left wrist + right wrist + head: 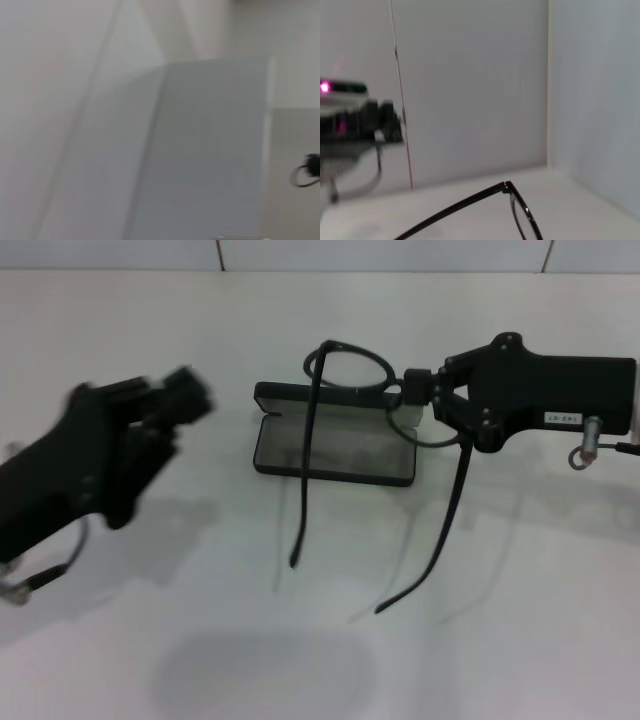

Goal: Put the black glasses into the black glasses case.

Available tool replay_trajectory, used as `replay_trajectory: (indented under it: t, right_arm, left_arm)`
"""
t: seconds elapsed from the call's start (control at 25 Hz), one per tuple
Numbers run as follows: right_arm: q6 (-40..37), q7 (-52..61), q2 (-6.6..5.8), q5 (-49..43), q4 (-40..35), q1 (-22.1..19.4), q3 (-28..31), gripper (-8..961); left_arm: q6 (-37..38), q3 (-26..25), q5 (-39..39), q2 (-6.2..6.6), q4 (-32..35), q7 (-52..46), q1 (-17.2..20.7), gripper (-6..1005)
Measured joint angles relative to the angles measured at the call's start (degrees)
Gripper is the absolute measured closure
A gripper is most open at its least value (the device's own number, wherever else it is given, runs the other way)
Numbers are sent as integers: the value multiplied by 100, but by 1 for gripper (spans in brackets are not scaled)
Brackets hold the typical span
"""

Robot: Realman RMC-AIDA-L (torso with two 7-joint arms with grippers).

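white table (500, 660), white wall behind. the case (335, 445) lies open at the middle, lid up at the back. my right gripper (412, 392) is closed on the glasses (350, 370) at the bridge, holding them in the air just above the case, temples spread and hanging forward past its front edge. my left gripper (185, 400) hangs well left of the case; i cannot tell its fingers. risk: lowered like this, the open temples would straddle the case rim, tip the glasses out or shove the case.
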Motion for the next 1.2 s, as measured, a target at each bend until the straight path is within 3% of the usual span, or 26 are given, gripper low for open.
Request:
replay_trajectory:
  t: [0.04,0.24,0.52,1.2]
  right_arm:
    - [-16,-92,-3,153,50,-18,-9,932]
    - [-89,-350,-20,667,462,104,-31,931]
    - [-392,-560,-7,943,838,368,-46,931]
    - [-1033,-689,8,1427,1149,460,-360,930]
  left_arm:
    - [4,307,-5,-50,-9,-55,-273,901]
    - [-5,975,-13,-78,-502,187,-924,918]
    - [-40,1238,61,-103,-1440,674,-1607,938]
    - [-306,1244,22,-151,-1669,773,-1566,945]
